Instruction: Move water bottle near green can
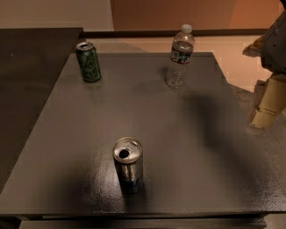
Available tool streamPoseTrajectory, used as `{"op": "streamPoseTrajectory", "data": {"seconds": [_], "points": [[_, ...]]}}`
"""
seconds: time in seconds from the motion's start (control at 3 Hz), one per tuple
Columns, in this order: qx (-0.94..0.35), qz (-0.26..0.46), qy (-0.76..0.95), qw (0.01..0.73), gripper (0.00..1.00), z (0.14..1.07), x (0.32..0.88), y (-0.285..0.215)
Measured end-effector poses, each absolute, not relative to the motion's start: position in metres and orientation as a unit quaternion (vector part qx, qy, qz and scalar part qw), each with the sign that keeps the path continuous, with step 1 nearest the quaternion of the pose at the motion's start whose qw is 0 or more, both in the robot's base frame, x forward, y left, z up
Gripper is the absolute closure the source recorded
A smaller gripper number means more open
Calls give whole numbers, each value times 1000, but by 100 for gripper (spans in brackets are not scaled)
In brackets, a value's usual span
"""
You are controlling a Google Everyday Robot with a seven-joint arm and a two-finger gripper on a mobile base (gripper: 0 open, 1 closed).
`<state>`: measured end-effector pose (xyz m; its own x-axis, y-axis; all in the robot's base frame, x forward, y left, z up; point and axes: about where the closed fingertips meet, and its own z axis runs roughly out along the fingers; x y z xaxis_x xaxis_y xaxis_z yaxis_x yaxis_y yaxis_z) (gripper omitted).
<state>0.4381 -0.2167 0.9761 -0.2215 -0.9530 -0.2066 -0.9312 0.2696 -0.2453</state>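
Note:
The water bottle (180, 56) is clear plastic with a white cap and a dark label band. It stands upright at the far right of the grey table (187, 134). The green can (88, 61) with pale markings stands upright at the far left of the table, well apart from the bottle. My gripper (267, 107) is at the right edge of the view, beyond the table's right side and above the floor. It is to the right of the bottle and nearer to me, and it holds nothing that I can see.
A silver can with a blue base (128, 164) stands upright, its top opened, near the table's front edge at the middle. A dark counter (27, 80) adjoins the table on the left. A wall (178, 13) runs behind the table.

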Motion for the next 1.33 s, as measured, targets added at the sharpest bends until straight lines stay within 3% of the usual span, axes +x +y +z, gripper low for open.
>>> {"op": "streamPoseTrajectory", "data": {"seconds": [0.67, 1.33], "points": [[-596, -28, 784, 171, 0, 976, 446, -216], [-553, 9, 799, 237, 0, 963, 510, -204]]}}
